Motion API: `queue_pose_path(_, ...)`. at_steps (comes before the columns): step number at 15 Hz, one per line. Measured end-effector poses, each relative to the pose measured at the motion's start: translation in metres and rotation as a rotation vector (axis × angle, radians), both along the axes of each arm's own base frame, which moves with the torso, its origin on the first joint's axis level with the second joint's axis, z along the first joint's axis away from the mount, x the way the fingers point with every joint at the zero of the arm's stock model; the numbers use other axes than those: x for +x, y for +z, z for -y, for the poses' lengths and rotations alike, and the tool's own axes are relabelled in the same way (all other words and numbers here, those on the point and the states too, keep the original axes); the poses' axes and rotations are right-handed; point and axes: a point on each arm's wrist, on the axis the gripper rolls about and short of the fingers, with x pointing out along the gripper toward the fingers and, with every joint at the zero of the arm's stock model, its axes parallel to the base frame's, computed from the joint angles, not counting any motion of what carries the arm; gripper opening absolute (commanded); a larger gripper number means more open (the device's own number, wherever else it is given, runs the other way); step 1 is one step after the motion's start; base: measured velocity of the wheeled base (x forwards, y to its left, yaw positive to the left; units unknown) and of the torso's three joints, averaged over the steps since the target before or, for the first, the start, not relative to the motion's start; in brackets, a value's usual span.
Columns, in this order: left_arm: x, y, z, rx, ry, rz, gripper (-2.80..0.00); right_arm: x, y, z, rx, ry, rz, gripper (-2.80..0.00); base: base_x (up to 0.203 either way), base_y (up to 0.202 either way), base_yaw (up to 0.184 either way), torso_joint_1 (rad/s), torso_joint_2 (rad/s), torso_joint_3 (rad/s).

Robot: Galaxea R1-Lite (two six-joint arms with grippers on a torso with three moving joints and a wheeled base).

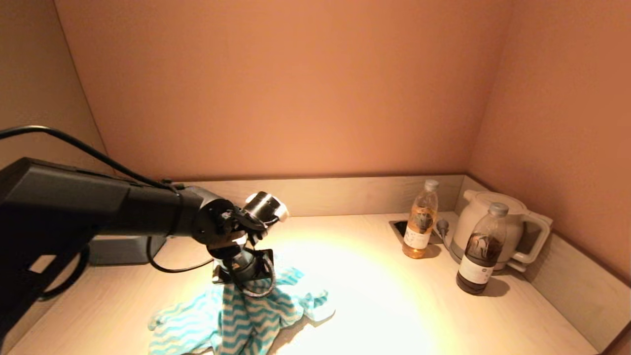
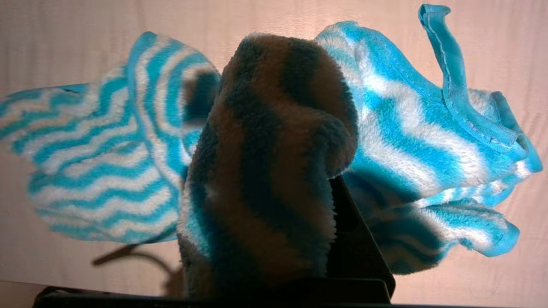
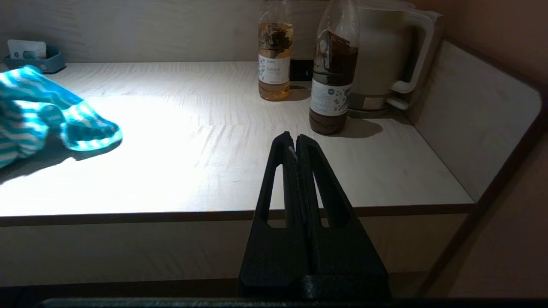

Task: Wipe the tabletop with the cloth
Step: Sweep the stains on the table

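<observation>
A blue-and-white zigzag-striped cloth (image 1: 246, 315) lies bunched on the light wooden tabletop (image 1: 384, 301) at the front left. My left gripper (image 1: 242, 276) points down and is shut on a raised fold of the cloth (image 2: 265, 171); the rest spreads on the table around it. One dark finger (image 2: 355, 239) shows beside the fold; the other is hidden by the fabric. My right gripper (image 3: 295, 143) is shut and empty, held off the table's front edge. The cloth's edge (image 3: 81, 128) shows in the right wrist view.
An amber bottle (image 1: 420, 227), a dark bottle (image 1: 480, 251) and a white kettle (image 1: 498, 229) stand at the back right by a socket (image 1: 402, 228). A grey box (image 1: 123, 249) sits at the back left. Low walls rim the back and right.
</observation>
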Motion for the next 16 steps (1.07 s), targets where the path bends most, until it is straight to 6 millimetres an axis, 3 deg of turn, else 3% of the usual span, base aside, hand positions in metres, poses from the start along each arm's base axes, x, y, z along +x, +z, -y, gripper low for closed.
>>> queue_pose_path(5, -0.004, 0.047, -0.092, -0.02, 0.187, 0.059, -2.8, 0.0, 0.0, 0.0, 0.0, 0.0, 0.0, -2.8, 0.0, 0.0, 0.0, 0.0, 0.0, 0.0)
queue_pose_path(8, -0.008, 0.067, -0.13, -0.023, 0.256, 0.096, -2.8, 0.0, 0.0, 0.0, 0.0, 0.0, 0.0, -2.8, 0.0, 0.0, 0.0, 0.0, 0.0, 0.0)
queue_pose_path(11, -0.016, 0.084, -0.149, -0.034, 0.29, 0.138, -2.8, 0.0, 0.0, 0.0, 0.0, 0.0, -0.001, -2.8, 0.0, 0.0, 0.0, 0.0, 0.0, 0.0)
queue_pose_path(16, -0.027, 0.1, -0.155, -0.054, 0.298, 0.178, -2.8, 0.0, 0.0, 0.0, 0.001, 0.0, 0.0, -2.8, 0.0, 0.0, 0.0, 0.0, 0.0, 0.0)
